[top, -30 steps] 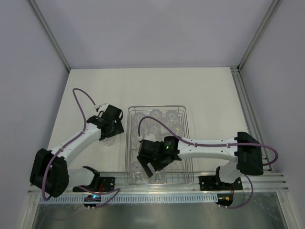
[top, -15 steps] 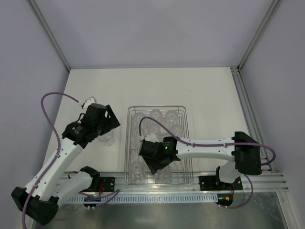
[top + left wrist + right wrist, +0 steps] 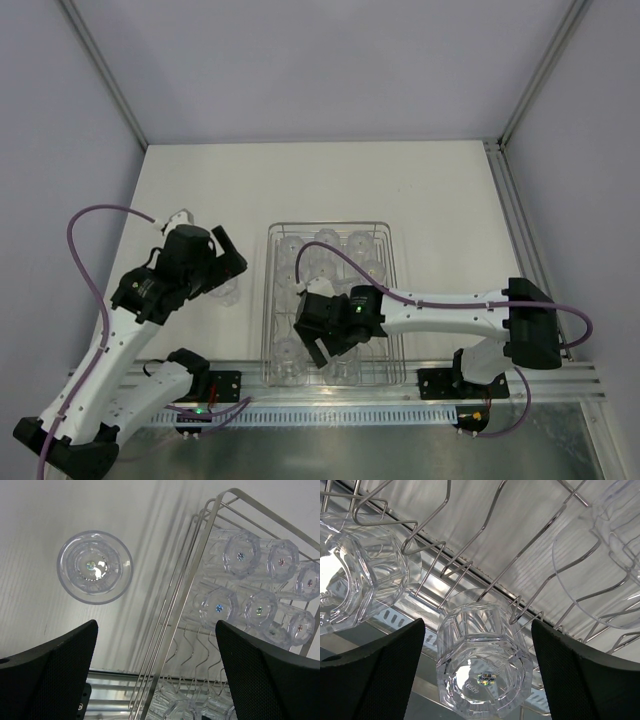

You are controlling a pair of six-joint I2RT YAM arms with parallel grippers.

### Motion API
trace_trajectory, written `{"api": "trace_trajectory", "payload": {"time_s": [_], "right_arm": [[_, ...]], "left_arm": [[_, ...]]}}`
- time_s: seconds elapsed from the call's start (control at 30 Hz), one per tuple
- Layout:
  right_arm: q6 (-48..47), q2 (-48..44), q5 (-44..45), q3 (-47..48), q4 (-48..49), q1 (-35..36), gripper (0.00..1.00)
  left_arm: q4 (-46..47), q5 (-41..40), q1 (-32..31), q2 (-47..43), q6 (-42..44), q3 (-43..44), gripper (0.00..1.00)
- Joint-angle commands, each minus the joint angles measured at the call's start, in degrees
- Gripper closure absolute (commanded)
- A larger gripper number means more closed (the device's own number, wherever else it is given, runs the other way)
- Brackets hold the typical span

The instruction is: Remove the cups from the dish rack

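My right pincer hangs low over the near end of the large rectangular silver wire dish rack. Its black jaws are apart, with one small clear faceted plastic cup between them, not gripped. That cup leans among the curved wire prongs, and there lies the risk. If I close off-centre, the slick wall may squirt out. A careless lift could also snag the rim on a prong and tug the rack. A second clear cup sits just to its left, near enough that one finger could knock it.

My left pincer, jaws apart and empty, hovers above the white table left of the rack. One unloaded clear cup stands there, upright I think, though the glare makes that hard to judge. Swinging low toward the rack could topple it.
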Motion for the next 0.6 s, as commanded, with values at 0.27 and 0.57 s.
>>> {"api": "trace_trajectory", "payload": {"time_s": [0.27, 0.57], "right_arm": [[3.2, -6.4, -1.6, -7.5, -5.2, 0.1, 0.47], [4.2, -8.6, 1.2, -1.9, -7.4, -0.1, 0.96]], "left_arm": [[-0.8, 2.4, 0.4, -0.8, -0.8, 1.4, 0.00], [-0.4, 4.2, 0.4, 0.1, -0.7, 2.9, 0.00]]}}
